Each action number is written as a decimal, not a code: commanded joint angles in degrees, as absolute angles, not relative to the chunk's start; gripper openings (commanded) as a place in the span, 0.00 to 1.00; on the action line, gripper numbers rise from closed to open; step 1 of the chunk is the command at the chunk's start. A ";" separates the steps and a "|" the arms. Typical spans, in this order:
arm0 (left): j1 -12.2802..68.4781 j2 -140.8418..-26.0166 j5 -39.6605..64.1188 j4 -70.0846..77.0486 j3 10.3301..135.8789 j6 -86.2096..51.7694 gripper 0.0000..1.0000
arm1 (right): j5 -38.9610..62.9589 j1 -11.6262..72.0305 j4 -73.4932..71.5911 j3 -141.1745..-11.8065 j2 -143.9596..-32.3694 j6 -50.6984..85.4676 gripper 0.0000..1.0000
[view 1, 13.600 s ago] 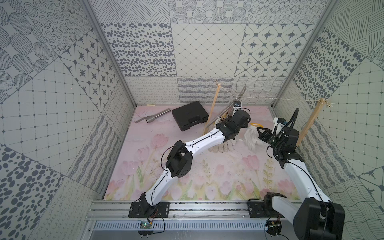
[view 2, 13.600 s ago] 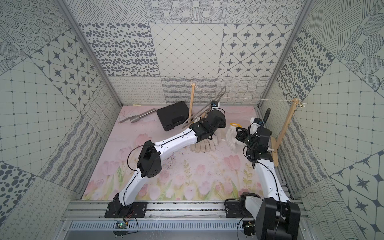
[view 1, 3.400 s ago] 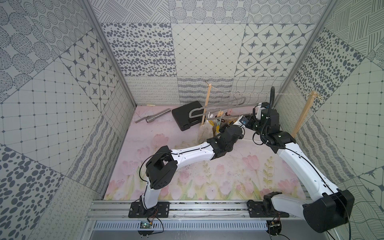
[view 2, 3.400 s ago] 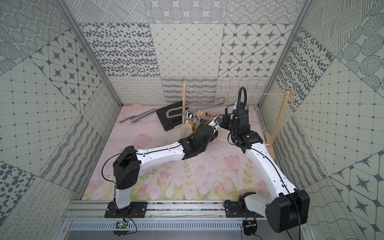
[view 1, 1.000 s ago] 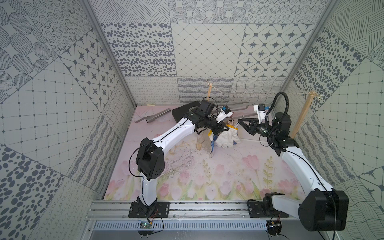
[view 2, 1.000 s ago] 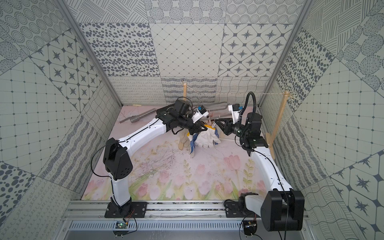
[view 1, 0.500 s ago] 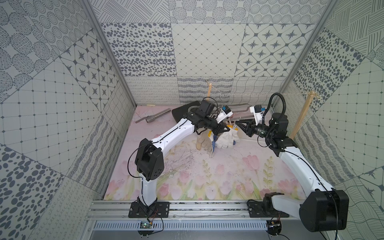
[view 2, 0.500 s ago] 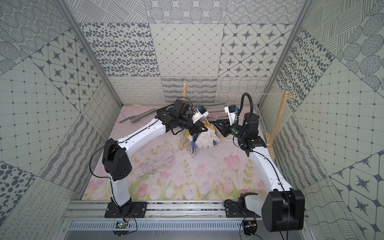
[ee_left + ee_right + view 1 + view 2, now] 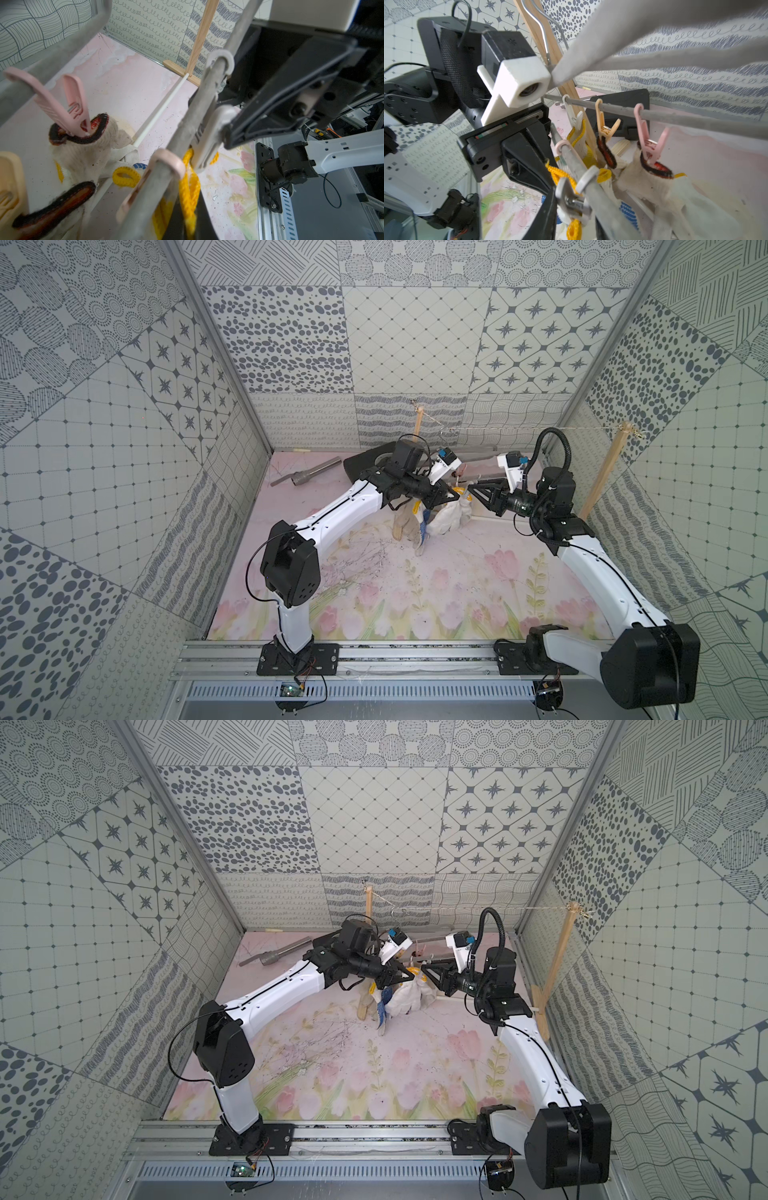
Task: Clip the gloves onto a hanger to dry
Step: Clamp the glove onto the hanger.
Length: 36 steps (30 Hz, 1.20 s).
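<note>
Seeing three gloves (image 9: 654, 187) pegged; clamping fourth's yellow cuff (image 9: 188, 191) in left gripper (image 9: 451, 497), straddling white peg (image 9: 207, 133) with right gripper (image 9: 470, 491), squeeze unclear.

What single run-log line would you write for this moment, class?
left gripper: shut on yellow-cuffed glove | right gripper: at white peg, grip unclear | hanger: holds pegged gloves

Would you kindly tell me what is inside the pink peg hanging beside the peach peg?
The pink peg pinches the black-and-red cuff edge of a cream glove. Its tips cover the pinched spot, and the glove's far end is not clearly visible.
</note>
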State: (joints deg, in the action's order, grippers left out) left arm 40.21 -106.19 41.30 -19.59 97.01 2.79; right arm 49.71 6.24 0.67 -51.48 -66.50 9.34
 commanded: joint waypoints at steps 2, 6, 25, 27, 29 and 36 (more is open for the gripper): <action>39.97 -105.24 43.24 -13.98 96.77 1.67 0.00 | 50.08 6.94 -3.75 -48.42 -63.47 9.58 0.53; 39.95 -105.46 42.59 -13.56 96.60 1.42 0.00 | 49.37 6.96 -2.87 -48.73 -62.69 9.50 0.65; 41.15 -101.22 37.75 -14.73 88.11 1.90 0.67 | 26.32 6.86 -0.21 -43.63 -59.62 18.95 0.68; 41.14 -98.93 37.25 -15.29 86.43 1.45 0.74 | 24.97 6.88 0.22 -43.12 -58.98 19.76 0.70; 41.17 -95.59 35.78 -14.26 83.27 0.25 0.76 | 23.86 6.77 1.48 -43.03 -58.24 20.05 0.70; 40.11 -75.81 19.45 -8.26 68.28 -6.12 0.80 | 14.33 6.64 5.49 -41.11 -52.63 17.82 0.71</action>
